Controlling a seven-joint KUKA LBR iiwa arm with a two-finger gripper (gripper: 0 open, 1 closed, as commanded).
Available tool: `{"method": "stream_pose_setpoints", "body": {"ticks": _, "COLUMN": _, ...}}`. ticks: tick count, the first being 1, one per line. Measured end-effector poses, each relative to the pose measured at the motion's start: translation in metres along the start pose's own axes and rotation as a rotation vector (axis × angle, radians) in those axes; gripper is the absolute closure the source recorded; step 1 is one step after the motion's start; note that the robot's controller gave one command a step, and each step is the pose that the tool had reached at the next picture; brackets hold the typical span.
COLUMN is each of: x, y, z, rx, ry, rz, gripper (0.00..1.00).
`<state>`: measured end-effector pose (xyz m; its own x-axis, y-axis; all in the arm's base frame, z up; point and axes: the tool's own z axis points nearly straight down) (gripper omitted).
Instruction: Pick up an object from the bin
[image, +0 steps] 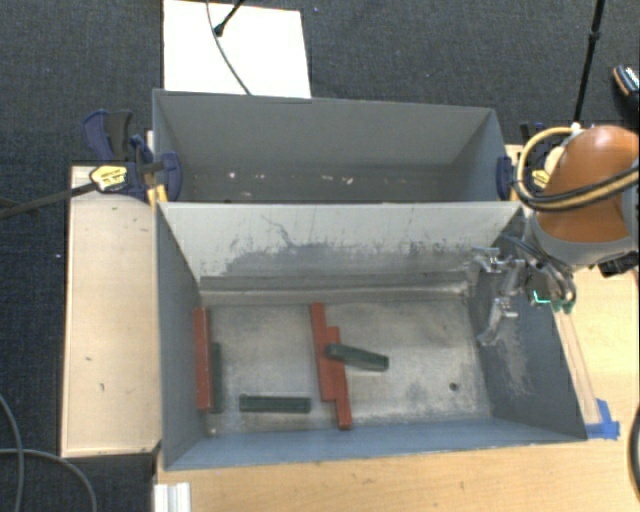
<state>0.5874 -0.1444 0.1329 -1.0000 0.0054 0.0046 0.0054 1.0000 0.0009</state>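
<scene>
The claw (494, 325) hangs by the right wall of the grey bin (330, 240), with nothing seen in its hold; whether it is open or closed cannot be told. The nearest thing, a short dark green block (357, 357), lies touching the right side of the pair of red bars (328, 365), well apart from the claw. Left of the red bars lie another dark green block (274, 404) and a third red bar (201, 360).
</scene>
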Motion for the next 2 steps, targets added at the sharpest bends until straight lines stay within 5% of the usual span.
{"method": "stream_pose_setpoints", "body": {"ticks": 1, "x": 0.053, "y": 0.018, "z": -0.052, "rx": 0.002, "ry": -0.007, "rz": -0.380, "gripper": 0.00}}
{"method": "stream_pose_setpoints", "body": {"ticks": 2, "x": 0.047, "y": 0.096, "z": -0.002, "rx": -0.004, "ry": -0.003, "rz": -0.325, "gripper": 0.00}}
